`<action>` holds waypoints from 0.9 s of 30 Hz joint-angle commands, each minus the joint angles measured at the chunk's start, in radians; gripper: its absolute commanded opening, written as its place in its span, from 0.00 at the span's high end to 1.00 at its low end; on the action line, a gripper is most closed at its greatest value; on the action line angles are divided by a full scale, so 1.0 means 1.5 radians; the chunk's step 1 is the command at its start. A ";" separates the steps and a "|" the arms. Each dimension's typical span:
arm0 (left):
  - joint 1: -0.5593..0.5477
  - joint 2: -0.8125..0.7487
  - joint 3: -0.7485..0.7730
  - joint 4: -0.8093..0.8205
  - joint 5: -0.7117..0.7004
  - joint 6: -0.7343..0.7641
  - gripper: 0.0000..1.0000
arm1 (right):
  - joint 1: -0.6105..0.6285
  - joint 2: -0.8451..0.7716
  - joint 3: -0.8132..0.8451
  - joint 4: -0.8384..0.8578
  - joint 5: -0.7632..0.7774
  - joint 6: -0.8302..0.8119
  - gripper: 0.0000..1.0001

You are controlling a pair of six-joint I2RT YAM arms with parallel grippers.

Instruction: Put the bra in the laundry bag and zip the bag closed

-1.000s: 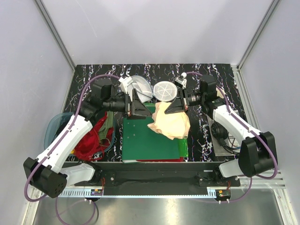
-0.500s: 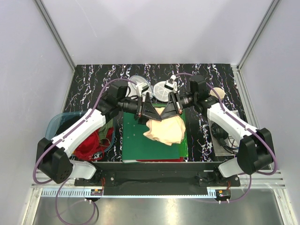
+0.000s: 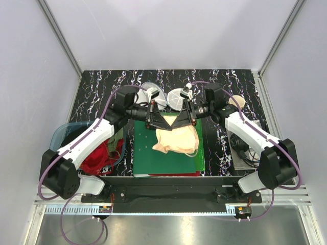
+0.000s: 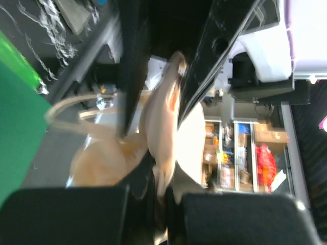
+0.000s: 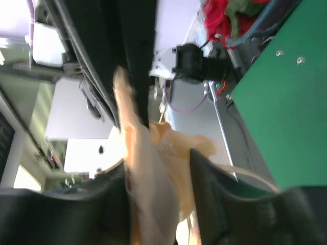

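The pale peach bra (image 3: 176, 140) hangs over the green folder (image 3: 163, 159), its top edge held up where both grippers meet. My left gripper (image 3: 156, 121) comes in from the left and is shut on that edge. In the left wrist view the bra (image 4: 161, 117) is pinched between the left gripper (image 4: 163, 189). My right gripper (image 3: 180, 119) faces it from the right, open. In the right wrist view the bra (image 5: 148, 168) lies loose between the parted jaws of the right gripper (image 5: 168, 184). The round white mesh laundry bag (image 3: 175, 98) lies just behind the grippers.
A red cloth (image 3: 99, 153) fills a translucent blue tub (image 3: 57, 138) at the left, under the left arm. A clear round disc (image 3: 149, 91) sits beside the bag. A grey block with cables (image 3: 240, 148) is at the right edge.
The left gripper swung in from the left and shut on the bra's top edge. The right gripper opened. The bra shifted left and now hangs flatter over the folder.
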 commanded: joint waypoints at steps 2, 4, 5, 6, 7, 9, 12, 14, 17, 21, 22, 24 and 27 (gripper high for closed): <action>0.047 -0.034 0.021 0.009 -0.065 0.001 1.00 | -0.012 -0.041 0.049 -0.015 0.127 0.092 0.27; 0.065 -0.040 0.031 0.002 -0.096 -0.002 1.00 | -0.024 -0.052 0.075 -0.044 0.172 0.117 0.13; 0.069 -0.042 0.034 0.002 -0.109 -0.008 1.00 | -0.041 -0.055 0.088 -0.107 0.226 0.116 0.08; 0.079 -0.044 0.037 0.001 -0.120 -0.009 1.00 | -0.049 -0.060 0.103 -0.143 0.255 0.102 0.04; 0.082 -0.045 0.045 0.000 -0.137 -0.008 1.00 | -0.057 -0.062 0.138 -0.178 0.282 0.093 0.00; 0.094 -0.044 0.054 -0.016 -0.147 -0.001 1.00 | -0.082 -0.069 0.169 -0.274 0.369 0.072 0.00; 0.113 -0.043 0.070 -0.079 -0.173 0.032 1.00 | -0.120 -0.084 0.209 -0.369 0.467 0.057 0.00; 0.120 -0.052 0.086 -0.137 -0.219 0.062 1.00 | -0.136 -0.097 0.221 -0.419 0.540 0.054 0.00; 0.140 -0.069 0.082 -0.150 -0.289 0.040 1.00 | -0.138 -0.129 0.208 -0.414 0.578 0.066 0.00; 0.142 -0.098 0.076 -0.138 -0.386 -0.007 1.00 | -0.117 -0.172 0.143 -0.315 0.555 0.178 0.00; 0.141 -0.103 0.075 -0.134 -0.420 -0.015 1.00 | -0.088 -0.180 0.111 -0.282 0.553 0.202 0.00; 0.138 -0.125 0.074 -0.121 -0.485 -0.040 1.00 | -0.046 -0.187 0.090 -0.206 0.574 0.255 0.00; 0.123 -0.141 0.072 -0.092 -0.559 -0.074 1.00 | 0.038 -0.171 0.083 -0.157 0.608 0.282 0.00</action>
